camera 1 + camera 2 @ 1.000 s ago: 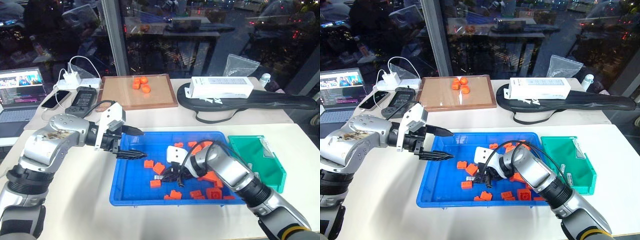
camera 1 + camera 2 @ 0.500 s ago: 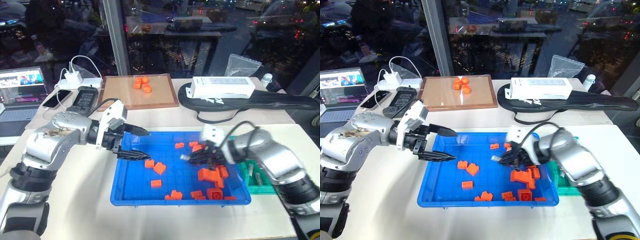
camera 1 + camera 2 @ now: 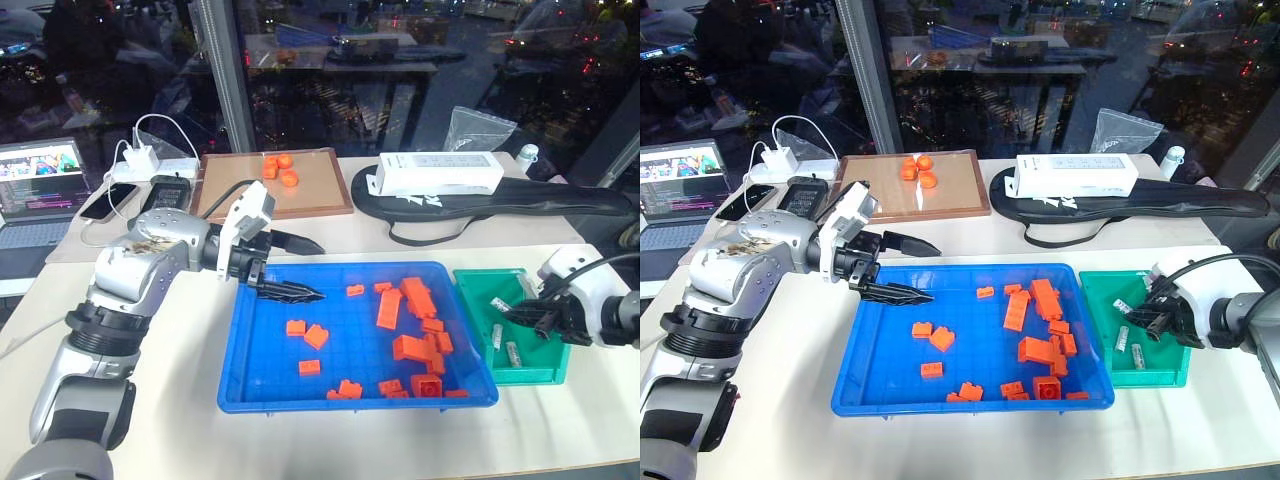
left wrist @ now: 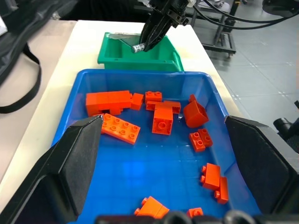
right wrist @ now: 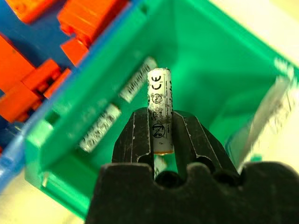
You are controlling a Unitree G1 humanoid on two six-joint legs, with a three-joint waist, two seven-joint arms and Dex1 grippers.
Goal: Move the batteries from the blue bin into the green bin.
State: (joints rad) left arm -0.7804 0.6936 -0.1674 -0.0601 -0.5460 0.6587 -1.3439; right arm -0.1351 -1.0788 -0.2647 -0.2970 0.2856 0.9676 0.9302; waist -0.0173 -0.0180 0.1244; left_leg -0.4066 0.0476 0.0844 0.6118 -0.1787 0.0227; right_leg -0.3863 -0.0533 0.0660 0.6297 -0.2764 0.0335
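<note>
The right gripper is clamped on a battery above the green bin — two more batteries lie on its floor. The left gripper hangs spread wide over the blue bin's left end, orange bricks scattered inside.
</note>
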